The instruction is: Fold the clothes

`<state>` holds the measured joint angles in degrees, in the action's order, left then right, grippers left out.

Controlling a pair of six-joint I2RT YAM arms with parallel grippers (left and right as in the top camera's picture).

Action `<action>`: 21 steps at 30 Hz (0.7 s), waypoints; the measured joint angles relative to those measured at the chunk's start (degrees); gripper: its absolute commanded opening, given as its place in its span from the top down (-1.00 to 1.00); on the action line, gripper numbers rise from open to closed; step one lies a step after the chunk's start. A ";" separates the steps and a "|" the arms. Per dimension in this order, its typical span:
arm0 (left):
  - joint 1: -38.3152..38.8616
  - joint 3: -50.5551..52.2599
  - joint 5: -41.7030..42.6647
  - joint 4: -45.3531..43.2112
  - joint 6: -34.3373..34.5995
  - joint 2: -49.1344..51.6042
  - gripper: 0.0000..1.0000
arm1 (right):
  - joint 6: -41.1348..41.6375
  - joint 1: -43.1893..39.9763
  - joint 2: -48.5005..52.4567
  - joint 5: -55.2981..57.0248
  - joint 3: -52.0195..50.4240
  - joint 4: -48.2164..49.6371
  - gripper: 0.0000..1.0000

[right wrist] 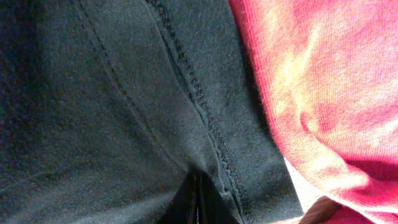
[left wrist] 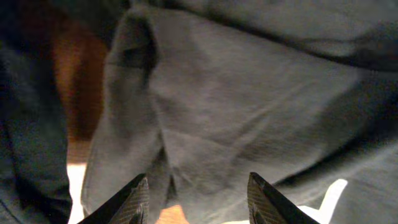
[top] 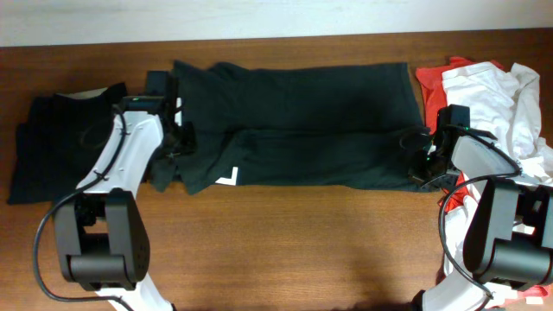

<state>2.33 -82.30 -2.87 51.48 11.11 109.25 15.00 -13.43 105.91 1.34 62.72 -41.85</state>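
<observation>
The large black T-shirt [top: 294, 121] lies folded lengthwise across the middle of the table, with a bit of white lettering [top: 227, 179] showing at its front left. My left gripper [top: 177, 138] is at the shirt's left end. In the left wrist view its fingers [left wrist: 199, 202] are open just over the grey-black cloth [left wrist: 249, 106] and hold nothing. My right gripper [top: 422, 162] is at the shirt's right end. In the right wrist view its fingers [right wrist: 196, 199] are shut on the black cloth by the stitched hem [right wrist: 199, 106].
Another black shirt [top: 52, 147] lies folded at the far left. A red shirt [top: 436, 79] and a crumpled white shirt [top: 510, 99] are piled at the far right, and the red one [right wrist: 323, 93] touches the black hem. Bare wooden table [top: 285, 242] lies in front.
</observation>
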 measured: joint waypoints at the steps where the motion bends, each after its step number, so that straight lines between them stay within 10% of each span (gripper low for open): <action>1: -0.42 0.85 0.24 -1.40 0.24 -0.02 0.08 | -0.02 0.00 0.00 0.00 0.00 -0.02 0.91; 21: -0.59 10.27 1.60 -10.03 0.92 -0.02 0.43 | 0.02 0.00 0.00 0.37 0.00 -0.35 0.91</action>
<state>1.74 -72.03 -1.28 41.45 12.03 109.23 15.03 -13.43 105.91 1.72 62.72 -42.19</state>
